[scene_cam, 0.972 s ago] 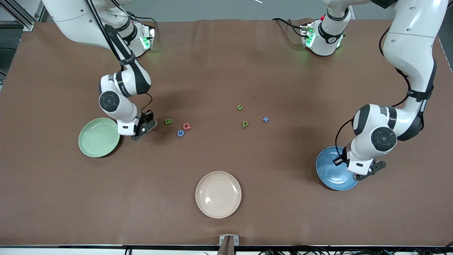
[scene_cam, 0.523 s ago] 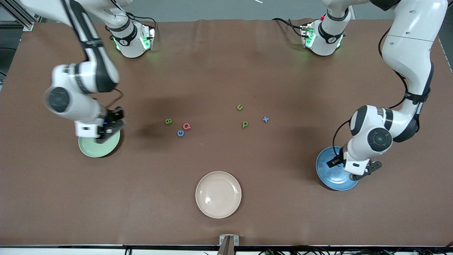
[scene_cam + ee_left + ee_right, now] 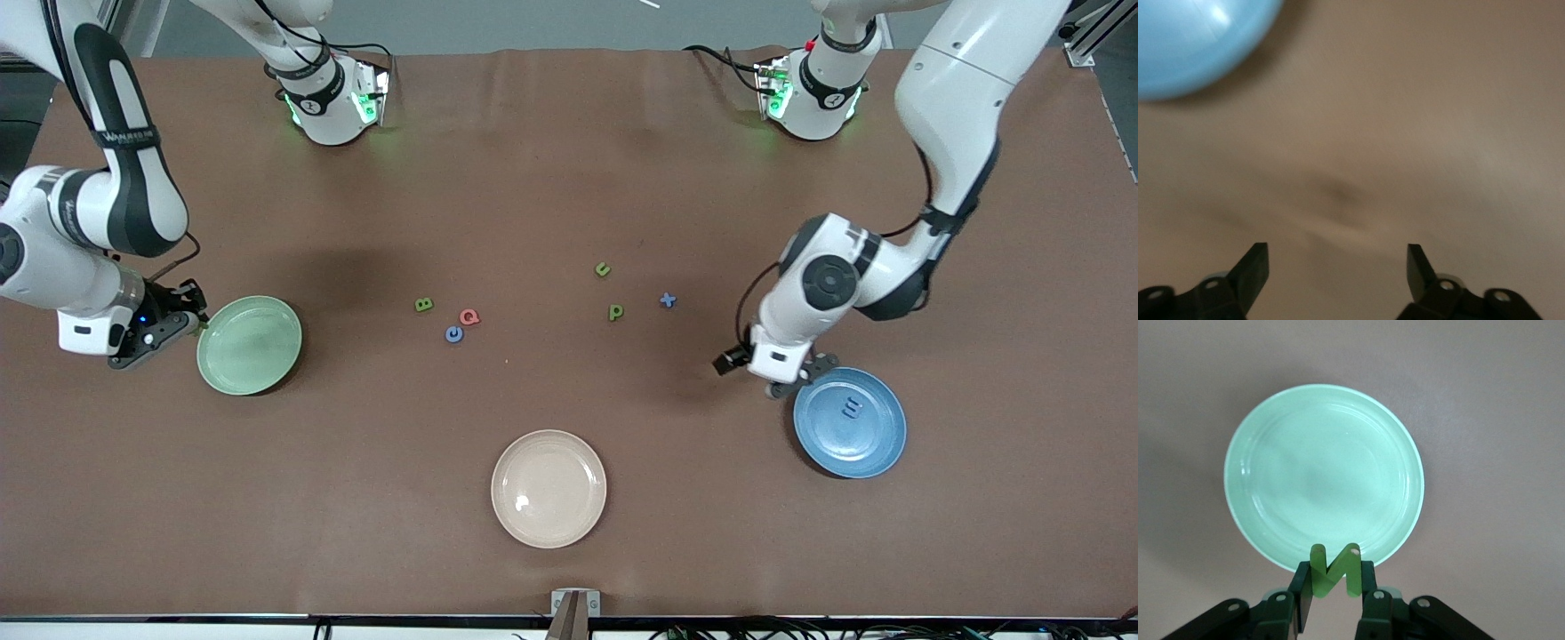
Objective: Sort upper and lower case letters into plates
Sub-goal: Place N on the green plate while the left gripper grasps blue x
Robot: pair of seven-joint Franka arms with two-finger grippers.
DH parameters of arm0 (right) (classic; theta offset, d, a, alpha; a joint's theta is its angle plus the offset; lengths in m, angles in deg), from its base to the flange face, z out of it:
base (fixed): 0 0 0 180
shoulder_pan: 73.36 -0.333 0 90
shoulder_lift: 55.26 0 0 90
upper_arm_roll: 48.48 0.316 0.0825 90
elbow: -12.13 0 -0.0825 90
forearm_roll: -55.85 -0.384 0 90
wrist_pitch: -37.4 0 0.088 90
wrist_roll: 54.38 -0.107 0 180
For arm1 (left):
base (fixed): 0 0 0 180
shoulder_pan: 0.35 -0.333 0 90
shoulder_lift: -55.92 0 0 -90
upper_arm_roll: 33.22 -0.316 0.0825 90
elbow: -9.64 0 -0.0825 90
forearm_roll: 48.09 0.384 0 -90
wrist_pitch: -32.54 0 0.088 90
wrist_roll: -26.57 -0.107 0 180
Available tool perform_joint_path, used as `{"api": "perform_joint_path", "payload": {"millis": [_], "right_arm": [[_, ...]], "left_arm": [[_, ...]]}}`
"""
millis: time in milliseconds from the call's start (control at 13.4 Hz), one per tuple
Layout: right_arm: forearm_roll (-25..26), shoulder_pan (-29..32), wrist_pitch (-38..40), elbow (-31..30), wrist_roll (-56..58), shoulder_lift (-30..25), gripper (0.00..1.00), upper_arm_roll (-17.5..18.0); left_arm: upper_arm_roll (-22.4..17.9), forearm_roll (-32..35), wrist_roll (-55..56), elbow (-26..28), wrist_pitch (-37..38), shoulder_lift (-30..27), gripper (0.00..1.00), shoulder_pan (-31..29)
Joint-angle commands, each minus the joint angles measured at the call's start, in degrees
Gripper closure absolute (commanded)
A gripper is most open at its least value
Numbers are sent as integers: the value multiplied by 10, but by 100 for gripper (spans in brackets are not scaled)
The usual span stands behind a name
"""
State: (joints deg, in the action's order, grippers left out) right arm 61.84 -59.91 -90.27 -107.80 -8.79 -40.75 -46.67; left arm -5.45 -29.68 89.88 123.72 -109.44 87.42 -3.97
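My right gripper (image 3: 178, 322) is shut on a green letter N (image 3: 1335, 577), held upright between the fingers. It hangs over the table just off the rim of the mint green plate (image 3: 249, 345), toward the right arm's end; that plate (image 3: 1325, 473) holds nothing. My left gripper (image 3: 794, 378) is open with nothing in it (image 3: 1338, 263), over the table beside the blue plate (image 3: 880, 444). A dark blue letter (image 3: 852, 409) lies in the blue plate. On the table lie a green B (image 3: 424, 304), red Q (image 3: 469, 316) and blue c (image 3: 453, 334).
A green u (image 3: 603, 268), green p (image 3: 615, 311) and blue x (image 3: 668, 300) lie around mid-table, toward the left arm's end. A cream-white plate (image 3: 548, 488) sits near the table edge closest to the front camera. Only an edge of the blue plate (image 3: 1191, 40) shows in the left wrist view.
My right arm swung from beside the B across the green plate to its outer rim. My left gripper opened, left the blue letter in the blue plate, and moved off toward mid-table.
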Motion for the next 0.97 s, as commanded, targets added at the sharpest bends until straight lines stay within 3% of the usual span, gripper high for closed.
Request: {"api": "perform_joint_path", "payload": {"millis": [0,299,448,673,747,822,897], "right_arm": [[10,17,-57,-12,-1,38,84,13],[10,34,-98,-13,-1,90,84,14],[10,37,-103,-14,-1,100,82,14],[10,39,-103,-14,-1,105,79,14],[10,39,-104,-14,-1,105,71,14],[10,38,-103,-14,-1,105,50,14],[10,37,-101,-13,-2,103,9,14]], "left_arm": [[-2,12,108,26,-13,-11,10,45],[-2,42,273,54,-14,-11,15,107],[-1,95,347,70,-14,-8,17,111],[2,109,406,77,-14,-4,25,120],[3,109,417,77,-14,-1,27,122],[3,109,422,77,-14,0,28,123],[4,109,429,77,-14,0,30,123]]}}
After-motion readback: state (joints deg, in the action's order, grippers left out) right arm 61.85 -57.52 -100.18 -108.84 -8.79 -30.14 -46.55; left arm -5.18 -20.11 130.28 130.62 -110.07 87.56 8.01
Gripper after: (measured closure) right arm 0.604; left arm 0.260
